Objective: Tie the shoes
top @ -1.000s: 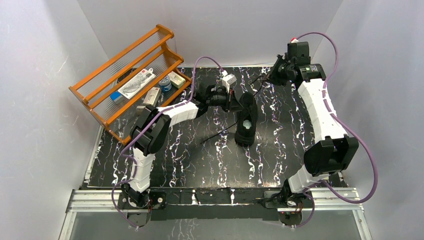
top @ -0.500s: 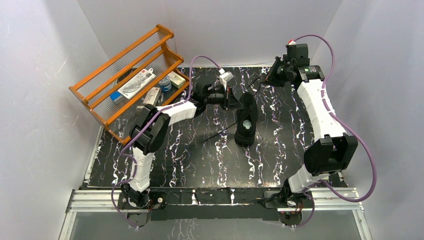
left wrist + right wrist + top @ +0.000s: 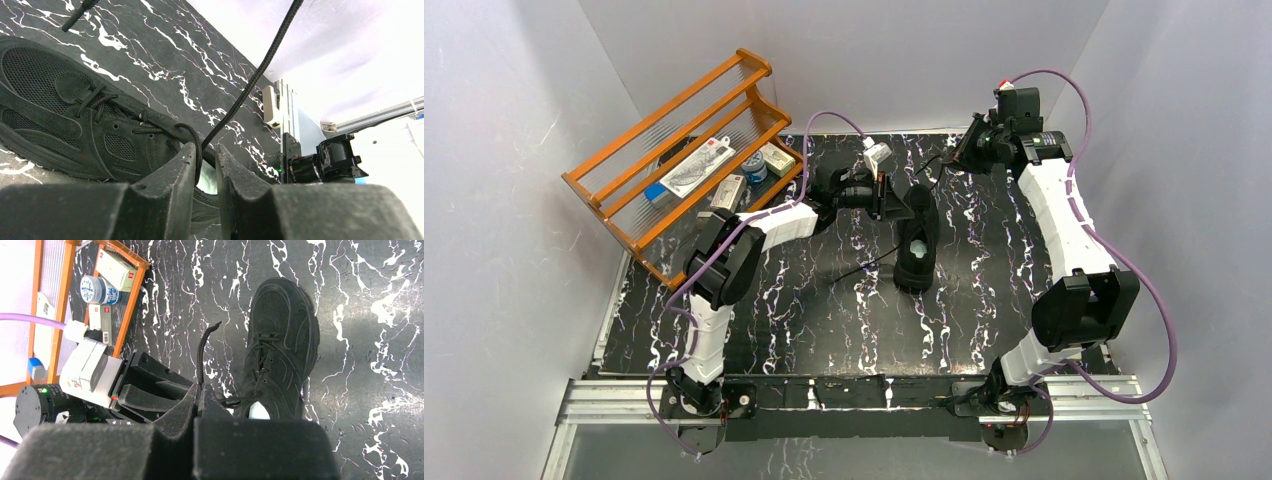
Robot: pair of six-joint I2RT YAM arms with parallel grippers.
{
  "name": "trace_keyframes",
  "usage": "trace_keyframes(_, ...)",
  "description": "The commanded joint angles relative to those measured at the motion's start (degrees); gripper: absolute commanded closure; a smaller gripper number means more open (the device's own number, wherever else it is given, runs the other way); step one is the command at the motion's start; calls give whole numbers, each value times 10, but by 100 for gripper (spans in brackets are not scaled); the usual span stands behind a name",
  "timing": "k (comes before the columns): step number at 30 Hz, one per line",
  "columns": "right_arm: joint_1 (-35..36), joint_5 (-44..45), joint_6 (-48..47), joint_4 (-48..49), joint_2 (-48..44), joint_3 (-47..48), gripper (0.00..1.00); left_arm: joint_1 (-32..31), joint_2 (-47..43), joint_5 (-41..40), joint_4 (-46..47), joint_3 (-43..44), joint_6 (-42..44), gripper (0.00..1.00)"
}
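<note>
The black sneaker (image 3: 917,240) lies on the black marbled table (image 3: 824,320), toe to the far side, with its pale insole showing. My left gripper (image 3: 902,198) is at the shoe's left side by the opening. In the left wrist view (image 3: 205,149) its jaws stand a narrow gap apart, with a lace loop (image 3: 198,150) lying between them against the left finger. My right gripper (image 3: 961,152) is raised at the back right and shut on a taut lace (image 3: 939,172); in the right wrist view (image 3: 199,387) the lace end (image 3: 201,352) sticks out past the fingertips. The shoe also shows in both wrist views (image 3: 75,115) (image 3: 280,355).
An orange wooden rack (image 3: 689,150) holding small boxes and a tin stands at the back left, close to the left arm. Another loose lace (image 3: 854,272) trails from the shoe onto the table to the left. White walls close in the table on three sides.
My left gripper has risen slightly and begun to open. My right gripper has barely moved, with the lace held taut.
</note>
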Motion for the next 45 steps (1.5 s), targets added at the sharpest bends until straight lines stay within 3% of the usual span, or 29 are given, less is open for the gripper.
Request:
trace_keyframes(1, -2, -17, 9, 29, -6, 1, 100, -4, -1, -10, 16, 16, 13, 78)
trace_keyframes(15, -2, -28, 16, 31, -4, 5, 100, -16, 8, -28, -36, 36, 54, 82)
trace_keyframes(22, -2, -28, 15, 33, -5, 3, 100, -16, -14, -67, -79, 26, 95, 70)
trace_keyframes(32, -2, -49, 18, 29, 3, -6, 100, -16, -11, -66, -64, 39, 77, 95)
trace_keyframes(38, -1, -66, 14, 20, 42, -5, 100, -17, -20, -55, -46, 39, 74, 98)
trace_keyframes(45, -1, -14, -10, 2, 115, 49, 100, -18, -32, -38, -36, 22, 72, 100)
